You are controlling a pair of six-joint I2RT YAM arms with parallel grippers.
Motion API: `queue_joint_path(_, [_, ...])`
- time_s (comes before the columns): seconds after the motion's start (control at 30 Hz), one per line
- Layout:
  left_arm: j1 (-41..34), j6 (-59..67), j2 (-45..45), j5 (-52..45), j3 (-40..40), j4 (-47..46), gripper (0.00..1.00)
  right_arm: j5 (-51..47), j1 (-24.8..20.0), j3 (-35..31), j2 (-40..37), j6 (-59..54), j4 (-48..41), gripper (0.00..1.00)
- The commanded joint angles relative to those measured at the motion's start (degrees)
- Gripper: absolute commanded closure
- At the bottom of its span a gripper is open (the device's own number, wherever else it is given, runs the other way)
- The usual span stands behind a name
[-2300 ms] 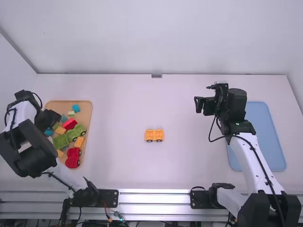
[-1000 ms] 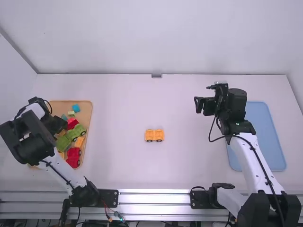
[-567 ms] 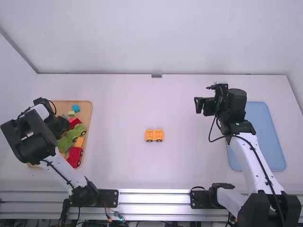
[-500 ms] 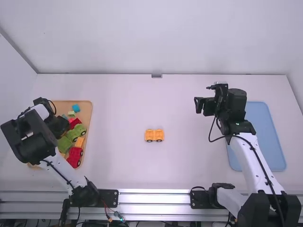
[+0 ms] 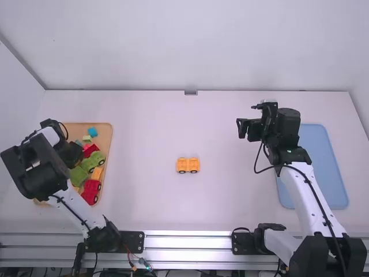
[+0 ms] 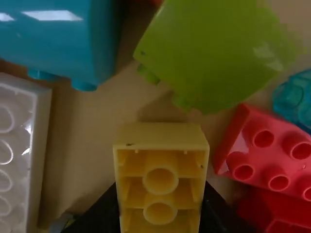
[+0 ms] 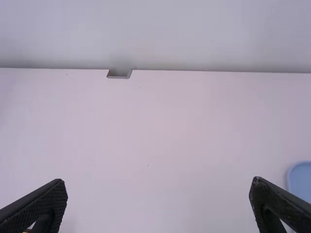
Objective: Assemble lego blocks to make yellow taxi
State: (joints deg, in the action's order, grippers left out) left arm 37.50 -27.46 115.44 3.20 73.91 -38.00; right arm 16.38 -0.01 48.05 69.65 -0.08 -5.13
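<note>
Left claw [image 5: 76,152] low over the wooden tray [image 5: 107,130], at the robot's left end of the bench [image 5: 219,196]. Left wrist view: yellow block [image 6: 160,179] sat between the left claw's [image 6: 160,211] two fingers, one against each side, so pinched; its hollow underside with round tubes faced the camera. Whether it touched the tray floor, could not tell.

Close around that block: green block [image 6: 214,53] just beside one end, red studded block [image 6: 267,150] near one side, white studded block [image 6: 19,145] off the opposite side, teal block [image 6: 53,39] near the green one.

Yellow wheeled piece [image 5: 188,165] stood on the bench around the middle, between the two claws, touching neither, well apart from both. Wheels down, upright.

Right claw [image 5: 247,130] held nothing; fingers spread wide in the right wrist view, above bench surface, on the far side of the wheeled piece and toward the robot's right. Blue tray [image 5: 323,167] lay on the bench beside the right arm, partly behind it.

Also in the wooden tray: green wheeled piece [image 5: 93,161], red wheeled piece [image 5: 91,191], the red one nearer the arm bases.
</note>
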Motion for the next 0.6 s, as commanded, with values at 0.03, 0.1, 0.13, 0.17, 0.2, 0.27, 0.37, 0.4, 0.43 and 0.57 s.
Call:
queue_joint_path(0.03, [0.3, -0.2, 0.1, 0.6, 2.3, -1.4, 0.68, 0.3, 0.0, 2.2, 0.3, 0.3, -0.1, 0.01])
queue_joint_path(0.1, [0.4, -0.1, 0.1, 0.2, 4.6, -3.7, 0.75, 0.3, 0.0, 2.2, 0.3, 0.3, -0.1, 0.01])
queue_joint_path(0.13, [0.4, -0.2, 0.1, 0.2, 6.2, -5.0, 0.80, 0.3, 0.0, 2.2, 0.3, 0.3, 0.0, 0.01])
queue_joint_path(0.17, [0.4, -0.1, 0.1, 0.2, 6.9, -5.6, 0.81, 0.3, 0.0, 2.2, 0.3, 0.3, 0.0, 0.01])
queue_joint_path(0.2, [0.4, -0.2, 0.0, 0.2, 7.5, -6.0, 0.82, 0.3, 0.0, 2.2, 0.3, 0.3, 0.0, 0.01])
queue_joint_path(0.27, [0.3, 0.6, -0.2, -0.9, 9.9, -8.1, 0.87, 0.4, 0.2, 2.2, 0.3, 0.3, 0.3, 0.01])
queue_joint_path(0.37, [0.3, 4.1, -1.7, -5.4, 10.8, -8.2, 0.91, 1.9, 1.0, 2.2, 0.3, 0.3, 0.6, 0.01])
queue_joint_path(0.4, [0.3, 4.6, -2.2, -6.3, 10.7, -8.0, 0.94, 2.9, 1.3, 2.2, 0.3, 0.3, 0.9, 0.01])
queue_joint_path(0.43, [-0.2, 6.3, -3.7, -8.6, 10.0, -6.8, 0.95, 6.8, 2.0, 2.2, 0.3, 0.3, 2.1, 0.01])
queue_joint_path(0.57, [-1.7, 7.6, -8.7, -10.4, 6.5, -3.5, 0.97, 13.8, 3.8, 2.2, 0.9, 0.3, 5.4, 0.01])
